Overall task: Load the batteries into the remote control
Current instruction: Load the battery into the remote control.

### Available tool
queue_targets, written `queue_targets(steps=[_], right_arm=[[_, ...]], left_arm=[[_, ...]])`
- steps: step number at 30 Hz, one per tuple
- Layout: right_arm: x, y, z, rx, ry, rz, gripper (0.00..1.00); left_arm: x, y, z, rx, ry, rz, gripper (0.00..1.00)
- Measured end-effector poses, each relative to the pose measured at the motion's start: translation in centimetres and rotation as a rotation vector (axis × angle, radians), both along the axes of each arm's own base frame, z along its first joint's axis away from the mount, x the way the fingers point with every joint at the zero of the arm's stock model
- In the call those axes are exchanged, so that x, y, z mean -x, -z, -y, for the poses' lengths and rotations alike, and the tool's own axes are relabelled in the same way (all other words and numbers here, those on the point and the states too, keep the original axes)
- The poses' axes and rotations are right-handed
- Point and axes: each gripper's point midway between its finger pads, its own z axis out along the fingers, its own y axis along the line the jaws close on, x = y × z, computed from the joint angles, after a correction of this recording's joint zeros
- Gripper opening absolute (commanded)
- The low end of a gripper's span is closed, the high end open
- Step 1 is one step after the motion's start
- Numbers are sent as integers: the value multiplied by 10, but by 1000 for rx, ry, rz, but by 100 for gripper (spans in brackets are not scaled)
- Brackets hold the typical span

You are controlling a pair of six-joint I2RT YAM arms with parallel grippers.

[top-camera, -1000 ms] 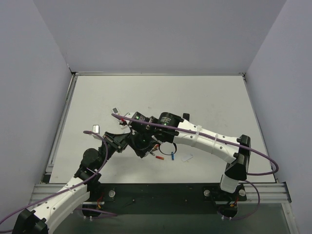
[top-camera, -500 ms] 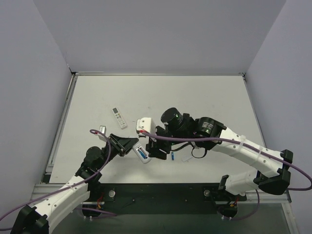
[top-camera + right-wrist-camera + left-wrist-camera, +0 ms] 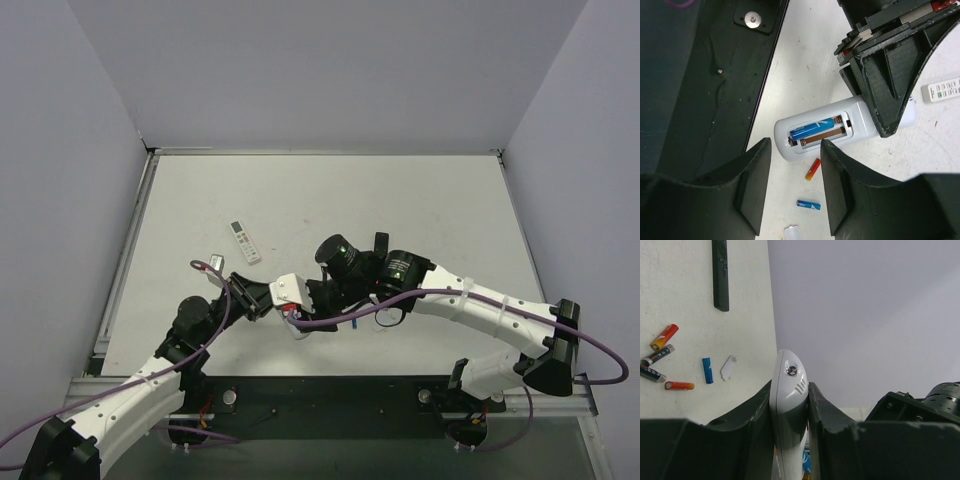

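White tabletop [image 3: 420, 200]: my left gripper [image 3: 789, 396] clamps the remote control [image 3: 840, 125]; my right gripper [image 3: 796, 145] hangs parted, holding nothing.
From my right wrist, a red cell [image 3: 813, 169] and a loose blue battery [image 3: 808, 204] lie at six o'clock of the remote. My left fingers [image 3: 890, 90] cover its three-o'clock end, with another white remote [image 3: 942, 90] beyond them. Its open recess, one blue battery [image 3: 812, 128] inside, shows in the gap between my right fingers.
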Motion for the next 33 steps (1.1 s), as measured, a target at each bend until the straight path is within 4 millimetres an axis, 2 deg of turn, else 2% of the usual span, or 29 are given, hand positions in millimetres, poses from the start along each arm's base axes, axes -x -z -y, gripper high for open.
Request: queue_targets(steps=[6, 9, 33], right_arm=[[-4, 19, -7, 31, -28, 6, 38], [-4, 24, -8, 40, -35, 6, 34], [-6, 43, -12, 73, -42, -18, 25]], left_arm=[[2, -2, 1, 1, 11, 3, 0], [2, -2, 1, 1, 14, 4, 0], [4, 2, 2, -13, 26, -6, 0]])
